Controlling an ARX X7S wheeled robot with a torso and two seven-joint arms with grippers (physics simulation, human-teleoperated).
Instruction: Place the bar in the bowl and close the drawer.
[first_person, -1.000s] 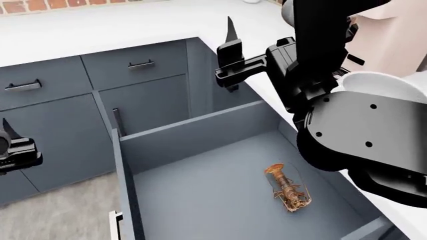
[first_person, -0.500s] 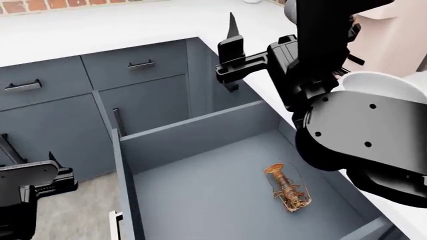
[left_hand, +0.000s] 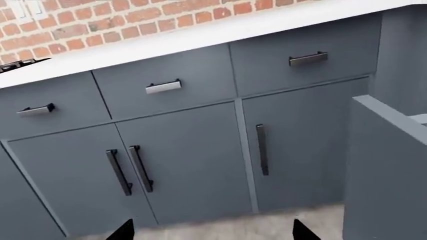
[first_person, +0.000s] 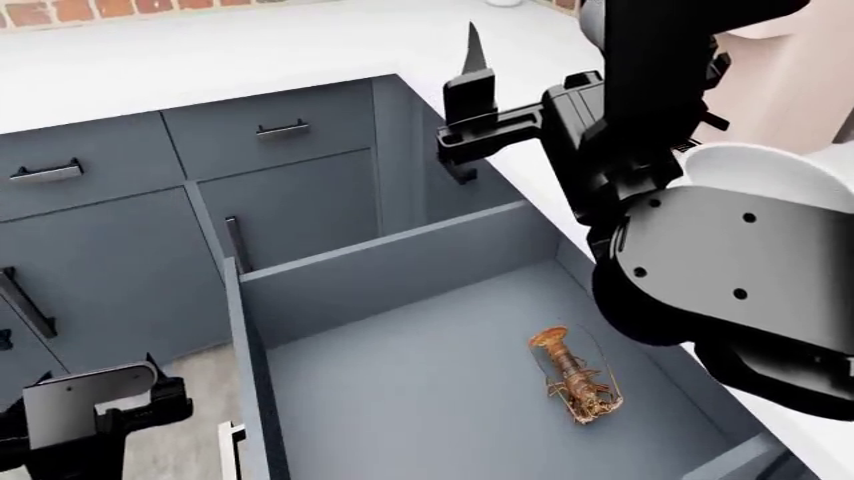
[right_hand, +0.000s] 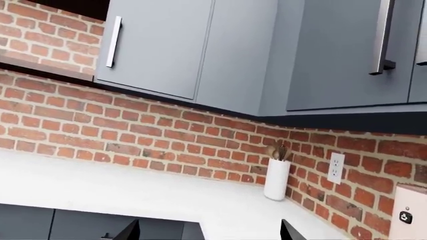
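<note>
One wide slate blue-grey drawer (first_person: 400, 270) stands pulled fully out below the white worktop (first_person: 200, 60), with a small amber lobster-shaped bar (first_person: 574, 385) lying on its floor. The right gripper (first_person: 467, 110) hangs above the drawer's back corner and the left gripper (first_person: 94, 415) sits low beside its front; both have fingers spread, empty.

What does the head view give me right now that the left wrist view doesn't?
Only the head view shows the drawer's inside with the bar lying in it, the right tool raised over the counter, and the left tool low beside the drawer. The left wrist view shows more of the brick wall and paired cabinet doors. Both show the drawer's outer wall and black-handled cabinet fronts.
</note>
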